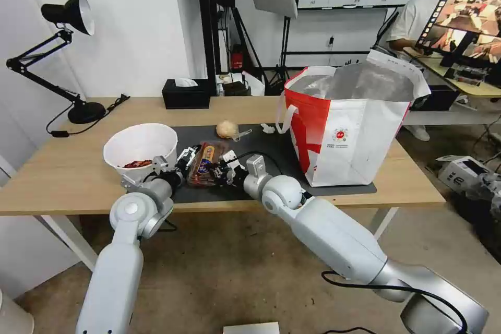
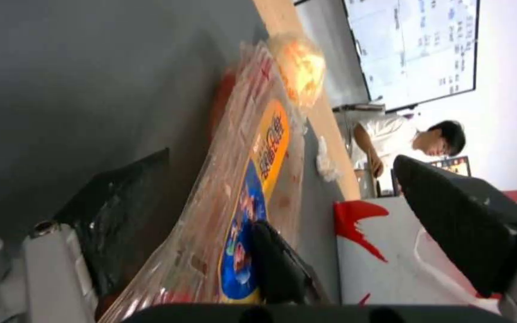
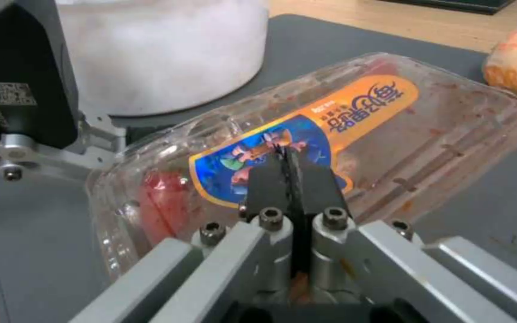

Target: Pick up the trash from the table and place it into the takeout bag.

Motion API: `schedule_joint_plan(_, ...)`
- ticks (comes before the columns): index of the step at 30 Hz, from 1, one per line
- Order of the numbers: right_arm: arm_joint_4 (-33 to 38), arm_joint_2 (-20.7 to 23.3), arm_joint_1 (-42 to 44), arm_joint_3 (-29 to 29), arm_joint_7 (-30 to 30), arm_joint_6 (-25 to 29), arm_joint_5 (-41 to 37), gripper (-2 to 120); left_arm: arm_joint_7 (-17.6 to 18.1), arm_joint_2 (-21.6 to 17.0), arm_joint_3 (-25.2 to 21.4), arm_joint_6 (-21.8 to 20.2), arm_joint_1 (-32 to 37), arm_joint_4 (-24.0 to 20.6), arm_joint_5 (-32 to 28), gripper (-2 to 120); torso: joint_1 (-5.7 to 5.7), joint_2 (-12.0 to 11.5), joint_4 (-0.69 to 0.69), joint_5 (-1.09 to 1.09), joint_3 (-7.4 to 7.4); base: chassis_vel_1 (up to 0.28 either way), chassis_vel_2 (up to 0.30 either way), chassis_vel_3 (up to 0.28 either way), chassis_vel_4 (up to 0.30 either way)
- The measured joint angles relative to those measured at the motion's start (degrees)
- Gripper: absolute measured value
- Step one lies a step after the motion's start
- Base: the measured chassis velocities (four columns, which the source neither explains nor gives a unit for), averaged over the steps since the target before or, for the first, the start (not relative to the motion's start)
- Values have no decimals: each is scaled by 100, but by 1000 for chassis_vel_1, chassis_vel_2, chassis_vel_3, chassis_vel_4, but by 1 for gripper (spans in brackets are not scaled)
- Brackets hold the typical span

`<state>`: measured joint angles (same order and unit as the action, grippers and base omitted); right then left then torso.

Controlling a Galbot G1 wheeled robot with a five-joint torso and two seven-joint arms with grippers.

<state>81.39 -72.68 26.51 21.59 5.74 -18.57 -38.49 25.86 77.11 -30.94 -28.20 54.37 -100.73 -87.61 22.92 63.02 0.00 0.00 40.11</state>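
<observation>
Now both grippers sit at the near edge of the grey mat point(image 1: 334, 188), flanking the clear tray point(image 1: 204, 159).

- Right gripper point(image 3: 287, 157): fingers pressed together, no gap between the black pads. Tips lie over the tray's labelled top; whether a film or rim is pinched between them, I cannot tell. Looks like a hold on the near end, likely so the tray can be lifted.
- Left gripper point(image 1: 180, 160): at the tray's other flank, between tray and white bowl point(image 1: 140, 148). In the left wrist view its fingers stand spread, one black pad on each side, the tray lying along the gap. Probably bracing or lining up so the flimsy tray doesn't slide.
- Tray: flat on the mat, near edge, just beside the bowl; reddish smears inside, orange-and-blue label up.
- Bowl: at the mat's left edge, partly on bare table point(image 1: 62, 167); red scraps at the bottom.
- Tan lump point(image 1: 226, 128) in a clear plastic bag with a loose tail: toward the mat's far edge. White scrap point(image 1: 267, 128) just beside the takeout bag point(image 1: 347, 130).
- Bag: upright on the mat's right end, mouth open, foil lining showing. Open top suits dropping items in from above.
</observation>
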Motion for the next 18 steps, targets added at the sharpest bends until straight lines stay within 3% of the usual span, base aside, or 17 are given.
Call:
schedule_joint_plan(11, 9, 9, 18, -6, 6, 4, -4, 0, -16, -29, -26, -491, -130, 161, -84, 97, 0, 0, 0, 0, 0, 0, 0, 0, 0)
schedule_joint_plan(18, 9, 4, 27, -11, 6, 7, -19, 0, -17, -52, -37, -702, -144, 228, -76, 68, 0, 0, 0, 0, 0, 0, 0, 0, 0)
